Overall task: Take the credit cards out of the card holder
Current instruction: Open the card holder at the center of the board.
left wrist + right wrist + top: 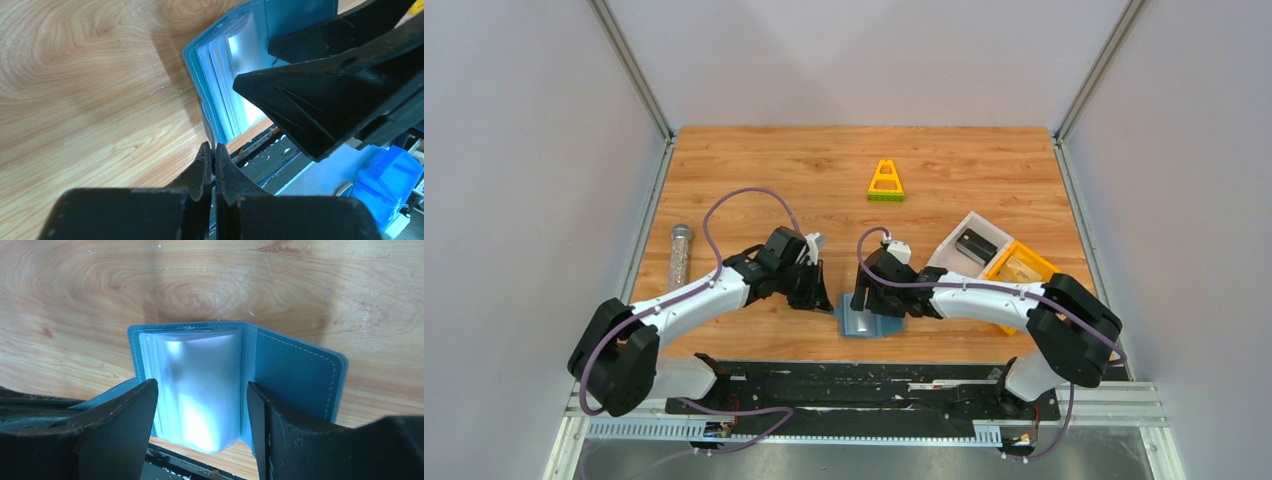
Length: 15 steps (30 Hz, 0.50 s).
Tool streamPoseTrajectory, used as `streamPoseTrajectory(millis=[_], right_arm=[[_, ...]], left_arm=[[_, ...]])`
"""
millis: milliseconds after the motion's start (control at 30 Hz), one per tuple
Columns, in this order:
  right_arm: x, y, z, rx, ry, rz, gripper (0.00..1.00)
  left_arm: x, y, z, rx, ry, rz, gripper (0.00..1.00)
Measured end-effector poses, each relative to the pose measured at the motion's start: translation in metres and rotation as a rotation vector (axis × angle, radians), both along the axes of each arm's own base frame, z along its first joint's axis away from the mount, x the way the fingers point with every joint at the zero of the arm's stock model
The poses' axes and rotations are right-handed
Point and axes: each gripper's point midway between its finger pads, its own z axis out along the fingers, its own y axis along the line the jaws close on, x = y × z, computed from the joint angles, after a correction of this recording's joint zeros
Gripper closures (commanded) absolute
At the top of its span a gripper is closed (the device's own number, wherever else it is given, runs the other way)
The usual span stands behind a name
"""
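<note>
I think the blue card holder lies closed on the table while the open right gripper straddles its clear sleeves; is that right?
Not quite: the card holder lies open, its clear sleeves fanned out, as the right wrist view shows. The open right gripper does straddle them.

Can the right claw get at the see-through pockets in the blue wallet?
Probably yes. The card holder lies open, and the right gripper is open with a finger on each side of the clear sleeves. Nothing sits between them. The left gripper seems to pinch the cover's edge.
</note>
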Motion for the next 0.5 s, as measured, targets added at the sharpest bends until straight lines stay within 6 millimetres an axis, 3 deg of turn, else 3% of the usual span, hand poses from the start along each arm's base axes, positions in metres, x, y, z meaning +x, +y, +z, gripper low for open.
streamPoseTrajectory(millis=[500], right_arm=[[-0.001,0.0052,-0.0099,-0.028,0.015,0.014,0.35]], left_arm=[[-0.0015,0.0008,0.0051,-0.014,-0.013,0.002,1.0]])
